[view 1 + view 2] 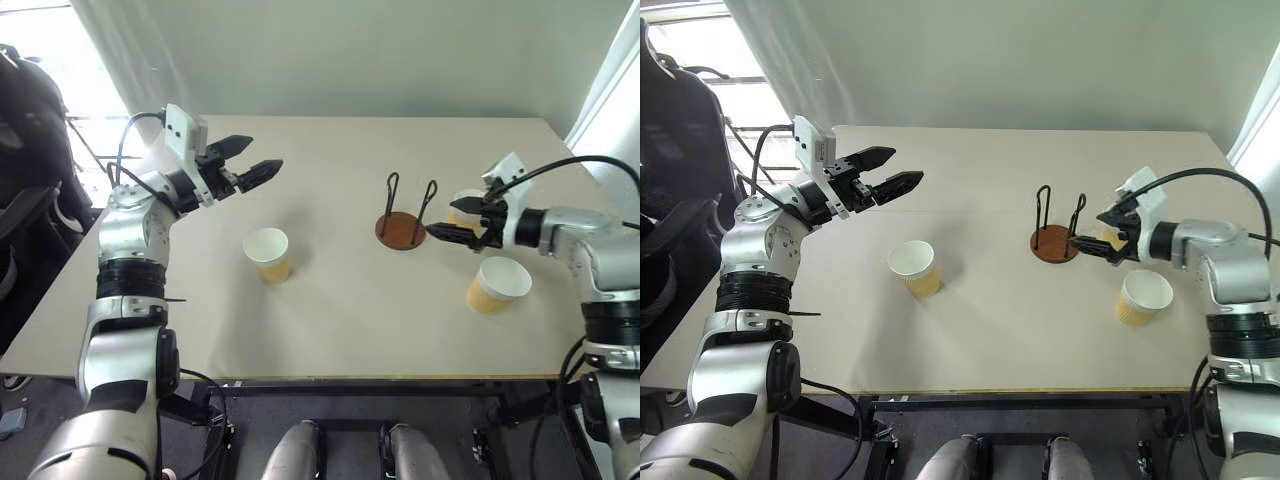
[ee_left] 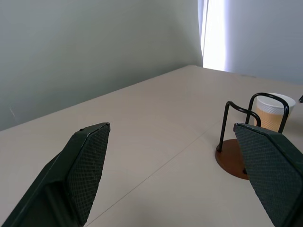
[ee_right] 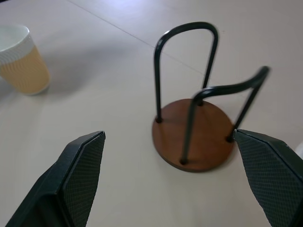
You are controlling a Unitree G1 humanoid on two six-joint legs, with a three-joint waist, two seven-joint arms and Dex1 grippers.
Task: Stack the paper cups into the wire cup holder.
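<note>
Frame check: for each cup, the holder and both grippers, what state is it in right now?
Wire cup holder: upright on the table, no cup in it.
Left paper cup: upright, standing alone.
Near right paper cup: upright, standing alone.
Far right paper cup: upright, to the right of the holder, partly hidden by the right gripper.
Left gripper: open, holding nothing.
Right gripper: open, holding nothing, beside the holder.

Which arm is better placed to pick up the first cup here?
Right, likely. The right gripper hangs open beside the wire cup holder, with two paper cups close by. The left gripper is raised, apart from the middle cup.
</note>
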